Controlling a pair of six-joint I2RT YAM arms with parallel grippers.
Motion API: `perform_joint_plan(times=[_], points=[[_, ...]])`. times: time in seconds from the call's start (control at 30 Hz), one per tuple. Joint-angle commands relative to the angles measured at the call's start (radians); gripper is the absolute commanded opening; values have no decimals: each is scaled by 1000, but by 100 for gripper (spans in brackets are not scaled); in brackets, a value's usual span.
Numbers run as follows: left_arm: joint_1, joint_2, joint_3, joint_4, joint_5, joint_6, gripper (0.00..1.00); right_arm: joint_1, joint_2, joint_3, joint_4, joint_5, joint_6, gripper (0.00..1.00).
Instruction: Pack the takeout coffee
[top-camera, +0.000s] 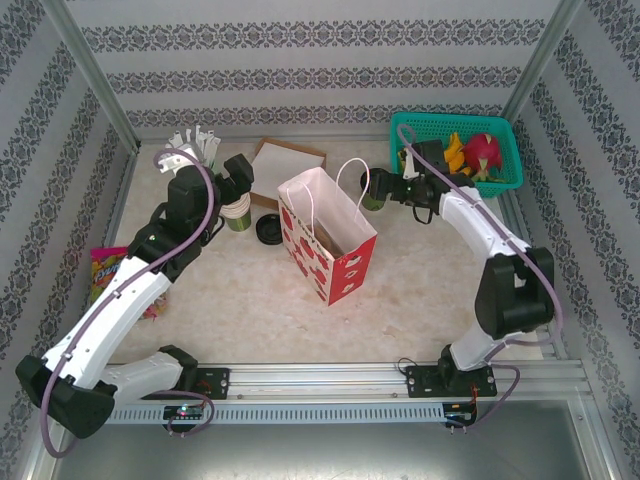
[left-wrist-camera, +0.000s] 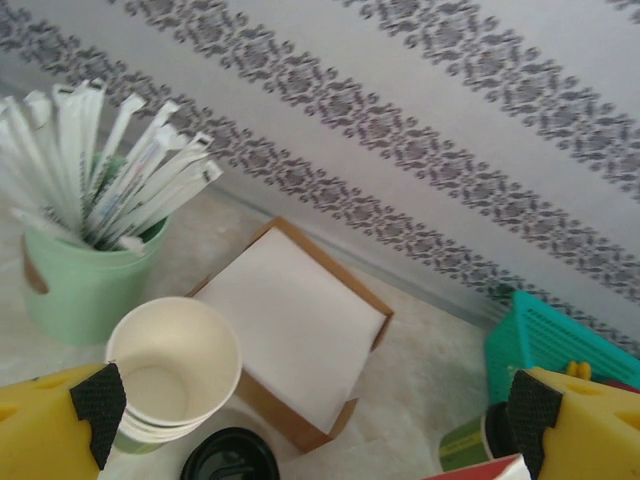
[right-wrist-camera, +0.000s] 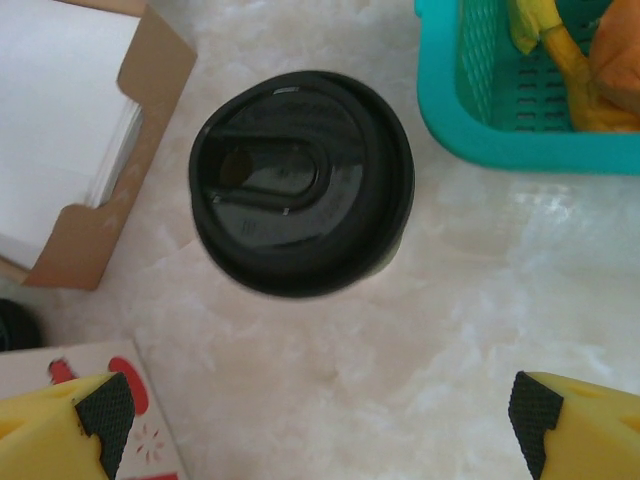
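One takeout coffee cup (right-wrist-camera: 300, 180) with a black lid stands on the table, just ahead of my open right gripper (right-wrist-camera: 320, 415), which holds nothing. The same cup (top-camera: 372, 197) sits between the paper bag and the teal basket, at the tip of my right gripper (top-camera: 388, 188). It also appears at the lower right of the left wrist view as a lidded cup (left-wrist-camera: 468, 441). My left gripper (left-wrist-camera: 315, 410) is open and empty above a stack of lidless paper cups (left-wrist-camera: 175, 370) and a loose black lid (left-wrist-camera: 230, 460). From above, my left gripper (top-camera: 235, 185) hangs by that stack (top-camera: 238, 212).
A red and white paper bag (top-camera: 325, 235) stands open mid-table. A brown box of white napkins (top-camera: 288, 165) lies at the back. A pale green cup of wrapped straws (left-wrist-camera: 85, 280) stands back left. The teal basket (top-camera: 505, 165) holds toy food. A candy packet (top-camera: 105, 265) lies far left.
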Motion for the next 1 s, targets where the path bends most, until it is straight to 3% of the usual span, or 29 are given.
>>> perform_joint_plan(times=[0.0,0.43,0.97], points=[[12,18,37,-88,-67,-93,100,-1,58,82,29,45,-3,98],[11,129,130,-155,-49,-108,100,68,254,225,-15,142,-23,98],[12,150,149,-176,-66,-89,100,102,367,336,-56,256,-61,98]])
